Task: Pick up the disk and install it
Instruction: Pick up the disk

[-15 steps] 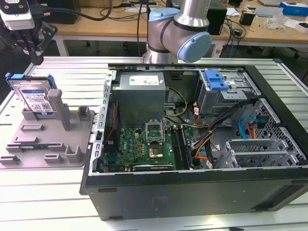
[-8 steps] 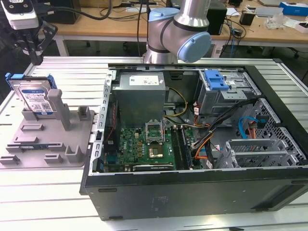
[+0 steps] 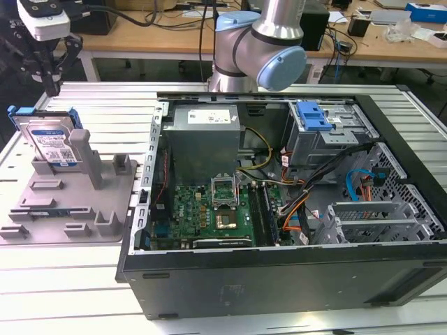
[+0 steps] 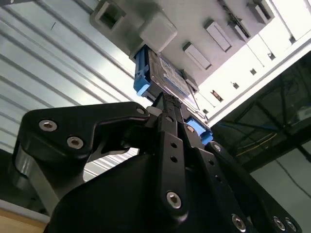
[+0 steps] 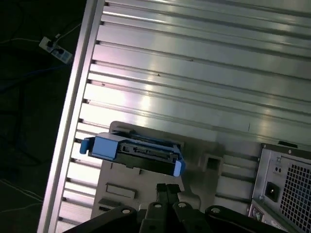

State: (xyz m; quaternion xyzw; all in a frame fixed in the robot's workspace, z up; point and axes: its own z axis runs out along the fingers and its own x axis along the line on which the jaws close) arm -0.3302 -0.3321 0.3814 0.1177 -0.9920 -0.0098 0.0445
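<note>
1. Holding everything up is a big silver surface [image 3: 70, 286] with long grooves in it.
2. An open black computer case [image 3: 279, 279] lies on its side on the surface, toward the exterior view's right. Inside it are a grey power box [image 3: 206, 136], a green motherboard [image 3: 209, 209] and a bunch of coloured wires [image 3: 297, 202].
3. The robot arm [image 3: 258, 42] is grey with pale blue caps. It stands behind the case.
4. A grey fixture tray [image 3: 70, 216] with upright posts sits on the surface, just beside the case on the exterior view's left.
5. The disk [image 3: 49, 139] stands on its edge at the far end of the tray, leaning against a tall post. It is silver with a white-and-blue label and a bright blue frame around it.
6. The gripper [image 3: 51, 89] hangs over the disk and points down at it. In the exterior view there is a small gap between the two, so they are apart. The jaws are closed together with nothing in them.
7. In the first wrist view the gripper [image 5: 168, 188] has its two black tips side by side, and the disk [image 5: 136, 151] is near them.
8. A small blue latch [image 3: 312, 115] sits on a grey metal bay [image 3: 328, 143] in a far corner of the case, well apart from the disk.
</note>
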